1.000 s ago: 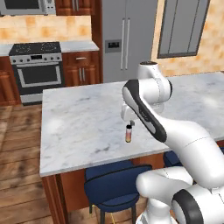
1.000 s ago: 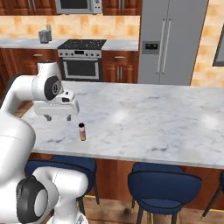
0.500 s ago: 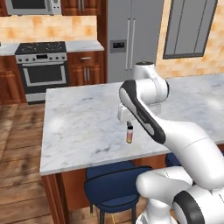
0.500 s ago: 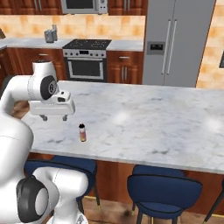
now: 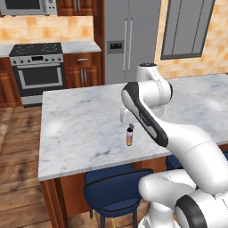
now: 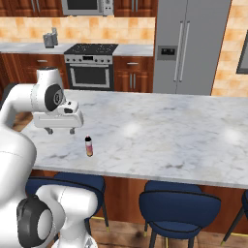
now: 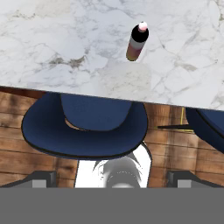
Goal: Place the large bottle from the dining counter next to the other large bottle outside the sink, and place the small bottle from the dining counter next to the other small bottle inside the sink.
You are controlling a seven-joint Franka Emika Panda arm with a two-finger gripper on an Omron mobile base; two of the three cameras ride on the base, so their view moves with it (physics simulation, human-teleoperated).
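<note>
The small bottle [image 5: 129,136] [image 6: 88,146] [image 7: 138,42], pale orange-pink with a dark cap, stands upright near the front edge of the white marble dining counter [image 5: 80,129] [image 6: 169,131] [image 7: 65,52]. My gripper [image 6: 60,131] [image 5: 127,124] hovers high above the counter, a little to the left of the bottle in the right base view and apart from it. It is open with nothing between its fingers. In the hand view the gripper [image 7: 111,177] points down past the counter edge, and the bottle lies far up the picture. The large bottle, the sink and the other bottles are out of view.
Blue stools [image 5: 113,191] [image 6: 181,203] [image 7: 85,127] stand under the counter's front edge. Behind the counter are a stove [image 5: 38,71] [image 6: 92,70] and a steel fridge [image 5: 127,40] [image 6: 186,43] against the back wall. Wide bare marble stretches to the right of the bottle.
The whole picture has shifted a little, so the base has moved slightly. My hand has shifted slightly left, at about the same height. The bottle has not moved and the gripper stays open.
</note>
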